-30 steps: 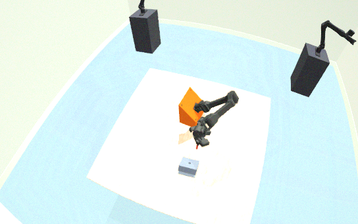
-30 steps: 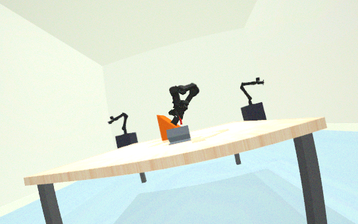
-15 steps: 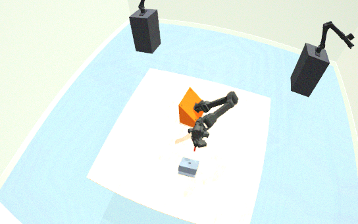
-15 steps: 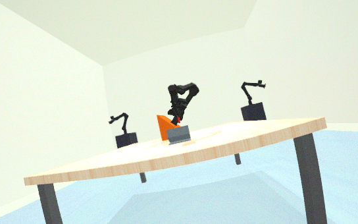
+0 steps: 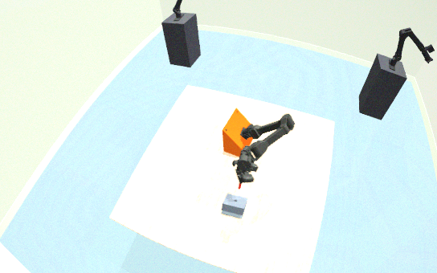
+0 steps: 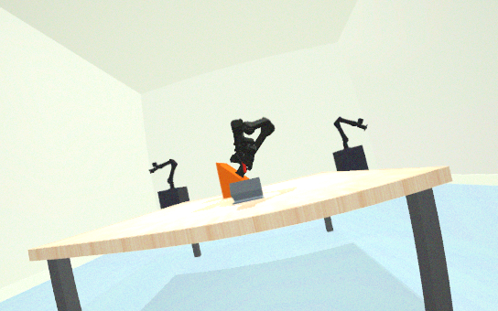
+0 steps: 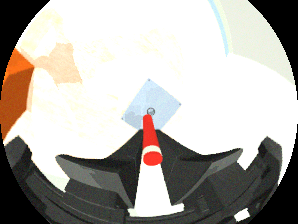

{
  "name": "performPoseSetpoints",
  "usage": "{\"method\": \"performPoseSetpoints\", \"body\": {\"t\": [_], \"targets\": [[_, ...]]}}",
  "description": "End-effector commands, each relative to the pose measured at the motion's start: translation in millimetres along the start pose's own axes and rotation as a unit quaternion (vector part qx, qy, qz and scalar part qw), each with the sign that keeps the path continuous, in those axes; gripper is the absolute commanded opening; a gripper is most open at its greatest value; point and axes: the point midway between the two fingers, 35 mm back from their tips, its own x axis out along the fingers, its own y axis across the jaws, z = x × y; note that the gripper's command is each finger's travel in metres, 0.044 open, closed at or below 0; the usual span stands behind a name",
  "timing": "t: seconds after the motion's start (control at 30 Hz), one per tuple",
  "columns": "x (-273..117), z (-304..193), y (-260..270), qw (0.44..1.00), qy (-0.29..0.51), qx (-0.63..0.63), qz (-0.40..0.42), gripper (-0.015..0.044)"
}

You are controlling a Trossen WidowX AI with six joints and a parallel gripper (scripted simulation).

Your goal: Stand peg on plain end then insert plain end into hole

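The red peg (image 5: pixel 239 185) (image 6: pixel 244 168) (image 7: pixel 150 134) is held off the table, with its white-banded end towards the wrist camera and its plain end pointing away. My gripper (image 5: pixel 241 181) (image 7: pixel 150 137) is shut on the peg. The blue-grey sloped panel (image 5: pixel 233 207) (image 6: pixel 246 189) (image 7: pixel 137 109) stands on the table beyond the gripper. Its hole (image 5: pixel 235 200) (image 7: pixel 151 111) shows in the face. In the wrist view the plain end appears just below the hole; the gap between them cannot be judged.
An orange wedge-shaped block (image 5: pixel 232 141) (image 6: pixel 223 181) (image 7: pixel 12 95) stands beside the arm, at the left edge of the wrist view. Two other arms on dark pedestals (image 5: pixel 181 40) (image 5: pixel 381 88) stand away beyond the table (image 6: pixel 256 221).
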Motion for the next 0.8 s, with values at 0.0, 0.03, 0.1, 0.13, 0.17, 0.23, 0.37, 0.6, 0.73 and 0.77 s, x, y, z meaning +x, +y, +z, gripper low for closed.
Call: {"method": "performPoseSetpoints", "body": {"t": [0.0,0.03,0.1,0.13,0.17,0.23,0.37,0.6,0.73,0.77], "targets": [[5,-2,-1,1.0,0.002,0.005,-0.002,0.0],[6,-3,-2,1.0,0.002,0.005,-0.002,0.0],[9,-4,-2,1.0,0.003,0.006,-0.003,0.0],[11,-4,-3,1.0,0.003,0.007,-0.004,0.0],[12,-5,-3,1.0,0.004,0.008,-0.004,0.0],[15,-6,-4,1.0,0.004,0.009,-0.005,0.0],[21,-7,-5,1.0,0.006,0.012,-0.007,0.0],[32,-10,-7,1.0,0.008,0.016,-0.012,0.0],[38,-11,-8,1.0,0.009,0.019,-0.015,0.0],[39,-11,-9,1.0,0.009,0.02,-0.015,0.0]]}}
